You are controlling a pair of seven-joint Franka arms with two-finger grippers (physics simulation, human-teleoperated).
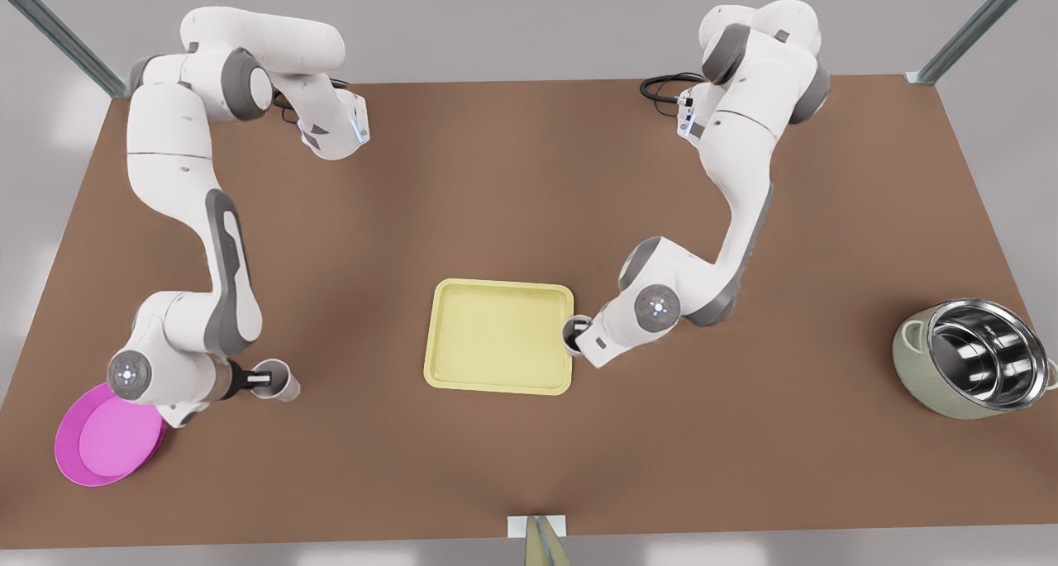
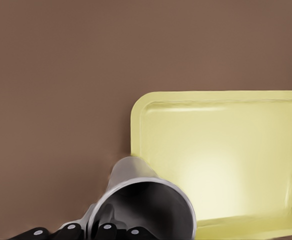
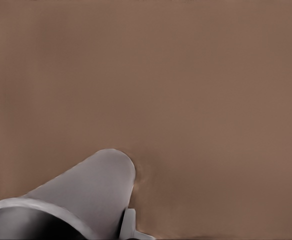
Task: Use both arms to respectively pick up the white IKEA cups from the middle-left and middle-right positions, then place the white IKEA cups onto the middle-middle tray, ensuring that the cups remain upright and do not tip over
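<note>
Cups first: one white cup (image 1: pixel 572 332) sits just outside the yellow tray (image 1: pixel 446 302), against its edge on the front view's right. The other white cup (image 1: pixel 279 381) is well away, toward the front view's left. Open brown bench (image 1: pixel 529 178) lies between it and the tray.

My left pincer (image 1: pixel 579 331) is clamped on the first cup's rim, with the arm bent low and reaching in from the front view's right. In the left wrist view that cup (image 2: pixel 146 205) overlaps the tray's (image 2: pixel 221 150) corner.

My right pincer (image 1: pixel 263 379) grips the far cup, its arm folded down over a pink dish (image 1: pixel 103 438). I cannot tell whether either cup touches the bench. A steel-lined pot (image 1: pixel 967 368) stands far off on the front view's right.
</note>
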